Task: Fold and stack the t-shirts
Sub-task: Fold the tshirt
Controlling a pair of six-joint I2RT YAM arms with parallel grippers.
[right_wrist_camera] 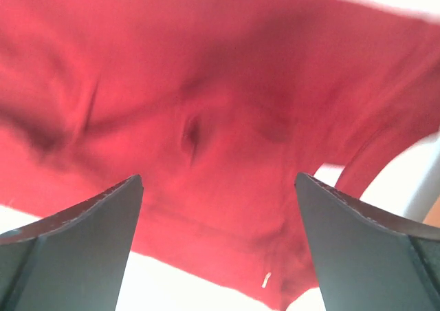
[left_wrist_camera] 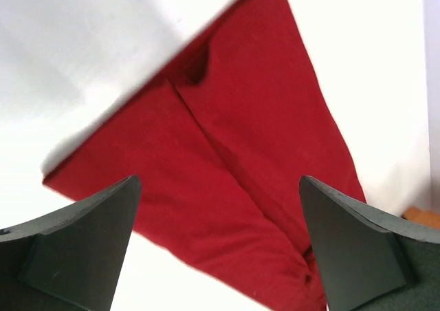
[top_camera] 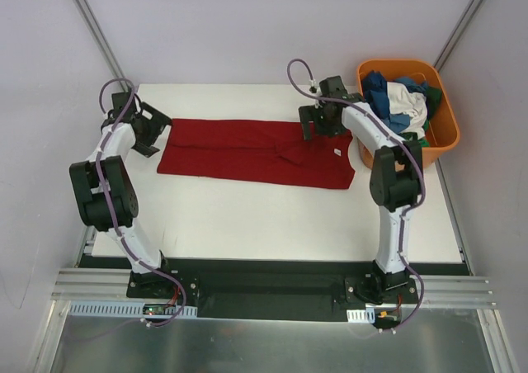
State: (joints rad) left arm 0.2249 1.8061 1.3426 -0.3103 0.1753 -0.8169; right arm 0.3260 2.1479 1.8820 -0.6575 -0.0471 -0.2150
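Note:
A large dark red t-shirt [top_camera: 256, 152] lies folded lengthwise into a long band across the back of the white table [top_camera: 272, 216]. My left gripper [top_camera: 151, 128] hovers open and empty just off its left end; the wrist view shows the red cloth [left_wrist_camera: 227, 159] between and beyond the fingers. My right gripper [top_camera: 318, 124] is open and empty above the shirt's right part, near the collar; its wrist view shows the red cloth [right_wrist_camera: 206, 118] below. More t-shirts [top_camera: 400, 101], blue, white and green, lie heaped in the orange tub [top_camera: 445, 134].
The orange tub stands at the table's back right corner, close to my right arm. A black rail [top_camera: 272, 295] with the arm bases runs along the near edge. Grey walls enclose the table on the sides and back.

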